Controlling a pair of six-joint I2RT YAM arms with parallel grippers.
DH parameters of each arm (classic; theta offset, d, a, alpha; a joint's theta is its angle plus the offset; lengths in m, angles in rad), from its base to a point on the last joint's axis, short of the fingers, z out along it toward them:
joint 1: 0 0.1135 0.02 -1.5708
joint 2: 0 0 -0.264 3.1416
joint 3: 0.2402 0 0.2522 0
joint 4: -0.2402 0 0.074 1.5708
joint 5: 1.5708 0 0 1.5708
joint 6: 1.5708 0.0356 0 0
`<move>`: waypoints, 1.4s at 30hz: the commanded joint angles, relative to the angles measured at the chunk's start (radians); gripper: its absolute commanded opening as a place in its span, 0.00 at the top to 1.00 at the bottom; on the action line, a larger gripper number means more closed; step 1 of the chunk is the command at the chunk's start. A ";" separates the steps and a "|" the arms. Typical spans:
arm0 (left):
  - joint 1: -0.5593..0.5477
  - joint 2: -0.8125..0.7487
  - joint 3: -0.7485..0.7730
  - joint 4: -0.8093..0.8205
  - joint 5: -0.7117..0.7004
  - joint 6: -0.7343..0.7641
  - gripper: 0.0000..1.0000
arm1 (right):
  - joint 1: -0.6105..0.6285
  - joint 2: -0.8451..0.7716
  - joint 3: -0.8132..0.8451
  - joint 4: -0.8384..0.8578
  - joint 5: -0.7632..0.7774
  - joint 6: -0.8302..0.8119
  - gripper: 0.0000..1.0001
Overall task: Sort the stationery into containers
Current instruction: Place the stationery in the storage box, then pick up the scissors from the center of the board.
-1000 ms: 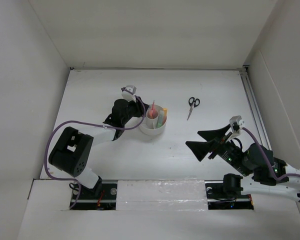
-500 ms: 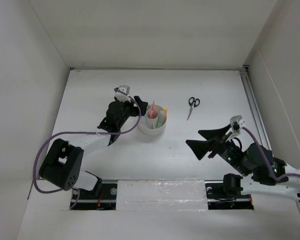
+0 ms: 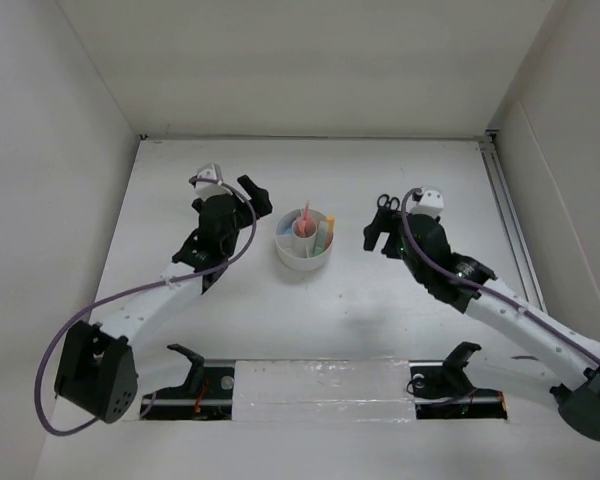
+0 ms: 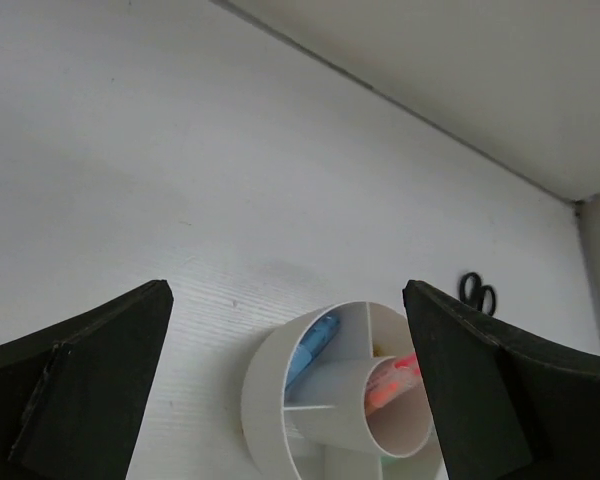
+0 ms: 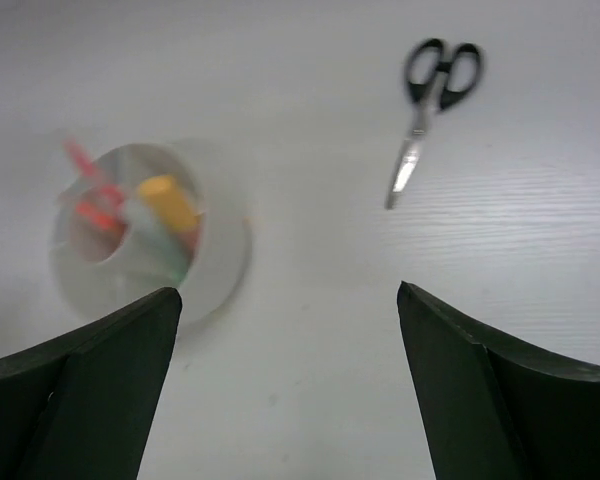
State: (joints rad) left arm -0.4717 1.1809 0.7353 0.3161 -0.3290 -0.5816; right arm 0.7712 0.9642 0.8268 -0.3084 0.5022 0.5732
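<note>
White tabletop [image 3: 180, 330] carries everything. Left gripper [image 4: 288, 295] hangs just left of the round white plastic desk organizer [image 3: 303, 258], fingers spread wide and empty. Right gripper [image 5: 290, 292] hovers to the organizer's right, near the black-handled scissors [image 5: 425, 110], jaws likewise wide apart, holding nothing. Those scissors lie flat on the table, apart from the organizer. Thin pink pens [image 4: 392, 380] stand in its centre cup, with an orange-yellow marker [image 5: 168, 198] and a short blue marker [image 4: 315, 345] in ring compartments
</note>
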 commanded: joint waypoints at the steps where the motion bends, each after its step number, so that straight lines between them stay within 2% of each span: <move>1: -0.004 -0.166 -0.006 -0.094 -0.061 -0.138 0.00 | -0.195 0.027 0.038 0.067 -0.137 -0.012 0.04; 4: -0.004 -0.347 -0.108 -0.115 -0.053 -0.230 0.00 | -0.373 0.215 0.170 0.034 -0.278 -0.076 0.03; 5: -0.004 -0.389 -0.166 -0.124 -0.013 -0.251 0.00 | -0.439 0.278 0.274 0.000 -0.289 -0.076 0.03; 7: -0.004 -0.484 -0.209 -0.141 0.034 -0.283 0.00 | -0.469 0.454 0.377 -0.053 -0.240 -0.116 0.03; 10: -0.004 -0.539 -0.218 -0.238 0.074 -0.297 0.00 | -0.516 0.652 0.544 -0.133 -0.200 -0.157 0.01; 14: -0.004 -0.582 -0.180 -0.372 0.097 -0.276 0.00 | -0.595 0.839 0.675 -0.188 -0.232 -0.168 0.13; 15: -0.004 -0.593 -0.166 -0.438 0.088 -0.276 0.00 | -0.604 0.861 0.692 -0.201 -0.232 -0.168 0.21; 16: -0.004 -0.602 -0.137 -0.471 0.088 -0.265 0.00 | -0.616 0.879 0.701 -0.210 -0.232 -0.168 0.24; 21: -0.004 -0.656 -0.056 -0.624 0.061 -0.231 0.00 | -0.639 0.964 0.710 -0.186 -0.243 -0.177 0.28; 27: -0.004 -0.635 0.015 -0.725 0.090 -0.176 0.00 | -0.639 1.067 0.772 -0.216 -0.258 -0.208 0.34; 35: -0.004 -0.645 -0.040 -0.651 0.182 -0.158 0.00 | -0.639 1.105 0.773 -0.170 -0.289 -0.208 0.35; 42: -0.004 -0.635 -0.040 -0.650 0.182 -0.149 0.00 | -0.630 1.156 0.825 -0.227 -0.281 -0.228 0.40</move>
State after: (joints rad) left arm -0.4713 0.5377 0.6960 -0.3641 -0.1631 -0.7521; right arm 0.1326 2.1132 1.6051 -0.5171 0.2199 0.3614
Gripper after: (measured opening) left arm 0.996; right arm 0.604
